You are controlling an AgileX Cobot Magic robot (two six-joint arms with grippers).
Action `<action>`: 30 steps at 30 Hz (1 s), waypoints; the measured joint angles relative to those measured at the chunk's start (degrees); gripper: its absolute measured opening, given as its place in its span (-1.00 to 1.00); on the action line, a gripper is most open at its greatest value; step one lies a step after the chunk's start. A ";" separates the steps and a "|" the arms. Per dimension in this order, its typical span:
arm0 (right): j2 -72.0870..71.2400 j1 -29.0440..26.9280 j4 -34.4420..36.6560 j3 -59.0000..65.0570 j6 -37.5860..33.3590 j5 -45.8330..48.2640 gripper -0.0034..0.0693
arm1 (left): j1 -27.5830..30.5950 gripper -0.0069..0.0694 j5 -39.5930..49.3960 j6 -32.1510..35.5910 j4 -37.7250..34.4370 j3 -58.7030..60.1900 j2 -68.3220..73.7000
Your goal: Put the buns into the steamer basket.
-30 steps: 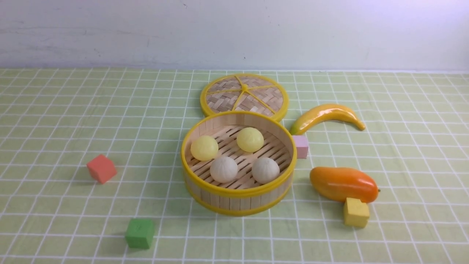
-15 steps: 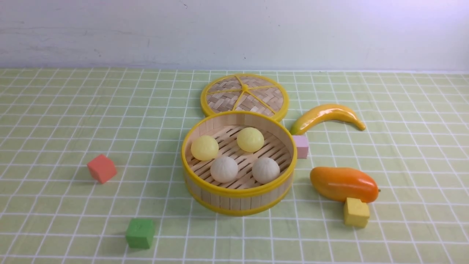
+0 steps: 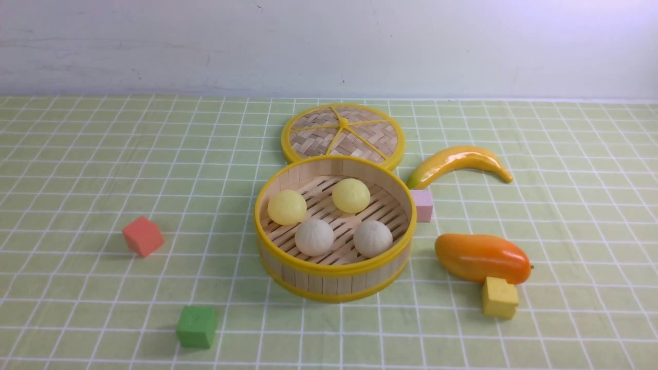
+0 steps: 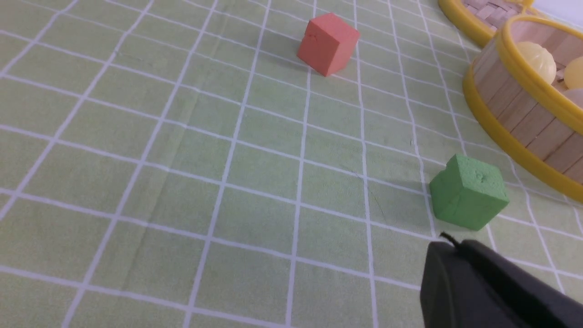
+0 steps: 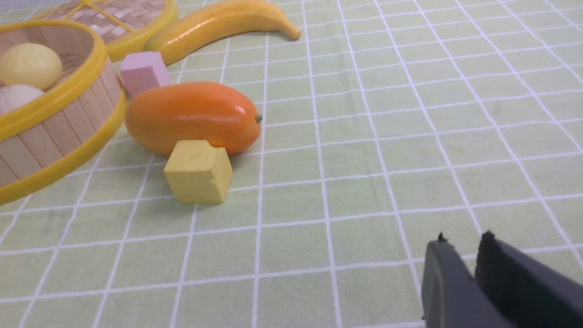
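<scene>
The steamer basket [image 3: 334,270] stands mid-table. Inside it lie two pale yellow buns [image 3: 286,207] [image 3: 351,195] at the back and two off-white pleated buns [image 3: 314,237] [image 3: 372,239] at the front. Neither gripper shows in the front view. In the left wrist view my left gripper [image 4: 448,246] is shut and empty, low over the cloth just short of the green cube [image 4: 469,191], with the basket [image 4: 524,114] beyond. In the right wrist view my right gripper [image 5: 462,241] is slightly open and empty, with a small gap at the tips, well to the right of the basket [image 5: 54,127].
The flat woven lid [image 3: 343,131] lies behind the basket. A banana [image 3: 457,159], a pink cube [image 3: 422,204], an orange mango [image 3: 480,257] and a yellow cube [image 3: 499,297] lie to its right. A red cube [image 3: 143,236] and the green cube [image 3: 196,326] lie to its left.
</scene>
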 joint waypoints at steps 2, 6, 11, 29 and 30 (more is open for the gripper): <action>0.00 0.00 0.00 0.00 0.00 0.00 -0.62 | 0.00 -0.85 0.00 0.00 0.00 0.00 0.00; 0.00 0.00 0.00 0.00 0.00 0.00 -0.60 | 0.00 -0.85 0.00 0.00 0.00 0.00 0.00; 0.00 0.00 0.00 0.00 0.00 0.00 -0.58 | 0.00 -0.85 0.00 0.00 0.00 0.00 0.00; 0.00 0.00 0.00 0.00 0.00 0.00 -0.53 | 0.00 -0.83 0.00 0.00 0.00 0.00 0.00; 0.00 0.00 0.00 0.00 0.00 0.00 -0.52 | 0.00 -0.83 0.00 0.00 0.00 0.00 0.00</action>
